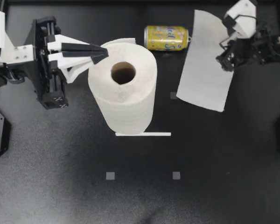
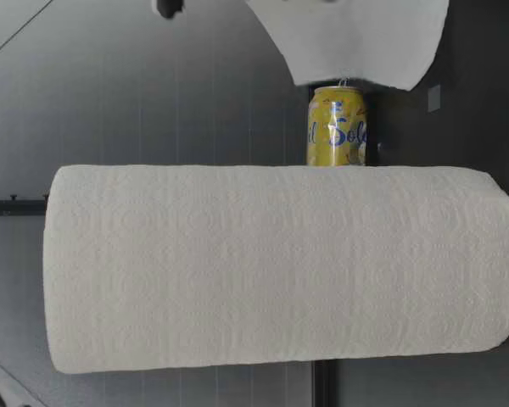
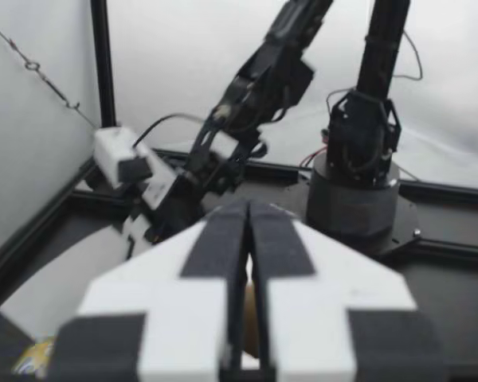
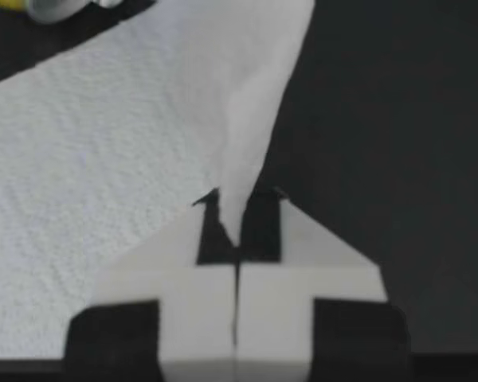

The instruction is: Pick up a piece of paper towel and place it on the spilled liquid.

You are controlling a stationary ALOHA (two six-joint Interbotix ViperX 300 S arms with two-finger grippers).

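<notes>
Can [image 1: 166,38] on side — right gripper [image 1: 223,59] pinching paper towel sheet [image 1: 203,70] beside it.

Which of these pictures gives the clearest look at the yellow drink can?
The top view: the can lies whole on its side, nothing covering it. In the low view the paper towel roll hides one end of it. Both wrist views catch only a yellow sliver.
</notes>
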